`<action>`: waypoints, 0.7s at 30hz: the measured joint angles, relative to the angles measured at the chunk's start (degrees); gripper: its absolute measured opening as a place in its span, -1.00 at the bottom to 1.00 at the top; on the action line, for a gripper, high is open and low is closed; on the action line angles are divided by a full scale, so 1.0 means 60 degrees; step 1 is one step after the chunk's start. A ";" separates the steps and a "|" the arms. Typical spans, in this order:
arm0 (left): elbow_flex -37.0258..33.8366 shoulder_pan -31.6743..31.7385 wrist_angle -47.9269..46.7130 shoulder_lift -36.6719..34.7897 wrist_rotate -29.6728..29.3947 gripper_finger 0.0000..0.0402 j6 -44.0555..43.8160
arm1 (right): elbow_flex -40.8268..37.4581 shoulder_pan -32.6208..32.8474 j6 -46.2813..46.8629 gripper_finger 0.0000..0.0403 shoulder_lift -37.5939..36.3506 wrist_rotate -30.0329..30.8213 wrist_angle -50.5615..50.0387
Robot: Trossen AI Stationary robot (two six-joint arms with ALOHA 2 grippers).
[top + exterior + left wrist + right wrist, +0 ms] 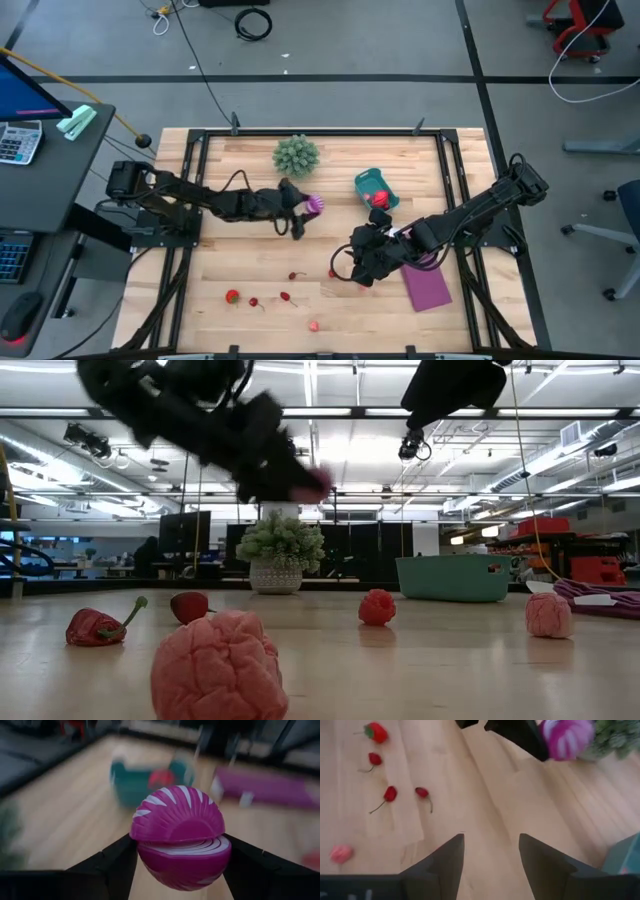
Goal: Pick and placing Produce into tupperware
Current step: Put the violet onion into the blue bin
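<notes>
Left end effector clamps the purple striped ball between its fingers.

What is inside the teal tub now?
The teal tub holds one red fruit and a small pink piece. Its near wall hides the lower inside in the low view, so any other pieces cannot be seen.

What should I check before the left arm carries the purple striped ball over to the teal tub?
1. Left claw shut on the purple striped ball: ok.
2. Ball lifted off the table: ok.
3. Teal tub upright with room left, one red piece and a small pink piece inside: ok.
4. Right claw open, empty and raised, away from the tub: ok.
5. Spiky green ball clear of the carry path: ok.
</notes>
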 joint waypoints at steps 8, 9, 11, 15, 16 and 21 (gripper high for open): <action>0.3487 0.0338 -0.0961 0.2129 0.0012 0.26 0.1311 | 0.0000 0.0024 0.0928 -0.01 0.0000 -0.0168 -0.0164; 0.3927 0.0452 -0.1127 0.2480 0.0071 0.26 0.1338 | 0.0000 0.0111 0.1178 -0.01 0.0000 -0.0583 -0.0322; 0.4761 0.0705 -0.1288 0.3207 0.0509 0.26 0.1332 | 0.0000 0.0395 0.1738 -0.01 0.0000 -0.1443 -0.0663; 0.6140 0.1098 -0.1622 0.4439 0.1479 0.31 0.1201 | 0.0000 0.1254 0.3527 -0.01 0.0000 -0.2185 -0.1737; 0.6397 0.1170 -0.1795 0.4686 0.1497 0.31 0.1147 | 0.0000 0.1520 0.4097 -0.01 0.0000 -0.2176 -0.2085; 0.7226 0.1412 -0.2161 0.5629 0.1578 0.27 0.1174 | 0.0000 0.2969 0.7435 -0.01 0.0000 -0.1365 -0.3884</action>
